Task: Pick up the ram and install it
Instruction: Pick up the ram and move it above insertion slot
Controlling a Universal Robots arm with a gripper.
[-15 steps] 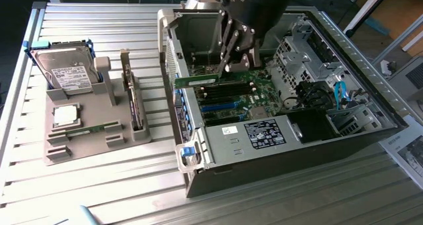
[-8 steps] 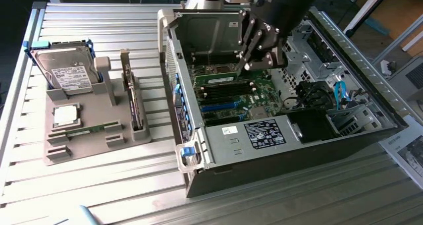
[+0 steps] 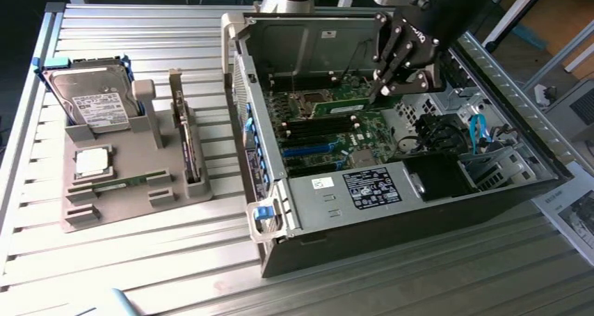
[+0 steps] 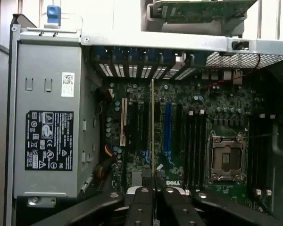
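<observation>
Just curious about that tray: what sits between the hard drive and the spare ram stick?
A silver chip, between drive and spare stick, in the exterior view.

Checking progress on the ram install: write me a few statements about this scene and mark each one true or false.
1. The gripper is shut on the ram, over the motherboard. True.
2. The hard drive is mounted inside the computer case. False: it stands in the grey tray, outside the case.
3. The expansion card stands upright in the tray. True.
4. No ram is left on the tray. False: a second ram stick lies there.
</observation>
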